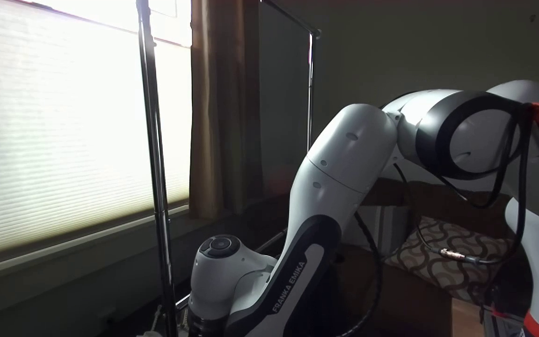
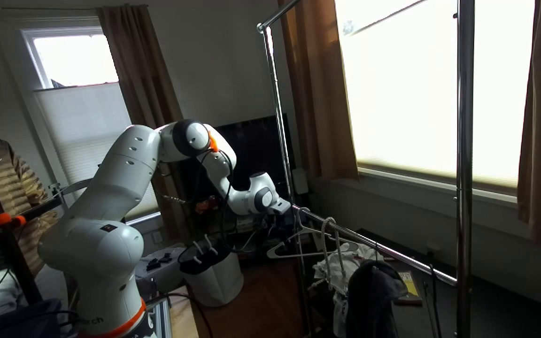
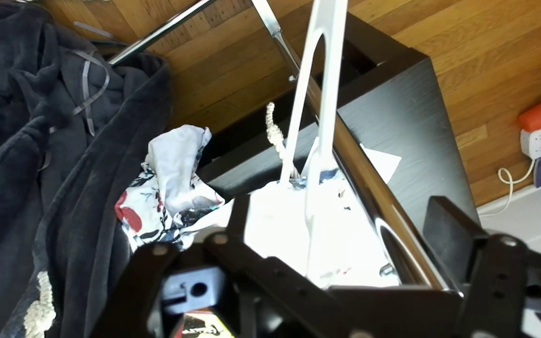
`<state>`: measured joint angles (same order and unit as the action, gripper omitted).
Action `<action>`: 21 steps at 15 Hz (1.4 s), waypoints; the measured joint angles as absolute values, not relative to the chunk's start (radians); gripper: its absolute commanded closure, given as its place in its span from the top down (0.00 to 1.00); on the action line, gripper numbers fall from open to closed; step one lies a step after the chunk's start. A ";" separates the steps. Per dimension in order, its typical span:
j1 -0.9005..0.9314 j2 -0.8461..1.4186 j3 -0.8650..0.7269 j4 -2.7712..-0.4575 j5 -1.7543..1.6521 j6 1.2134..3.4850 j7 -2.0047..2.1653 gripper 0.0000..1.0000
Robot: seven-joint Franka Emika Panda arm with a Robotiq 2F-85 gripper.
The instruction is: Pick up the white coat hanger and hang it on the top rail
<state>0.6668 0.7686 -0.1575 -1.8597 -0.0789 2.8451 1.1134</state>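
Observation:
The white coat hanger [image 2: 282, 253] hangs from the rack's low bar [image 2: 383, 246], close to the far pole, in an exterior view. In the wrist view the hanger [image 3: 329, 80] runs down between my fingers, washed out against white cloth. My gripper [image 3: 341, 211] is open, its fingers wide apart on either side of the hanger and the low bar; neither finger visibly grips anything. In an exterior view my dark gripper is hard to make out at the far end of the low bar. The top rail [image 2: 280, 13] is partly cut off above; it also shows in an exterior view [image 1: 290, 16].
Rope-wrapped hangers [image 2: 328, 234], a dark robe [image 2: 374, 291] and floral cloth [image 3: 176, 197] hang beside the white hanger. Rack poles [image 2: 464, 141] stand at both ends. A dark low table [image 3: 397, 103] lies below. A white basket [image 2: 216, 279] stands on the floor.

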 measured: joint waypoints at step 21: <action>0.814 0.759 -0.350 -1.851 -0.086 2.846 1.304 0.01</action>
<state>0.8138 0.7590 -0.3502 -1.8507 -0.0859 2.8465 1.3037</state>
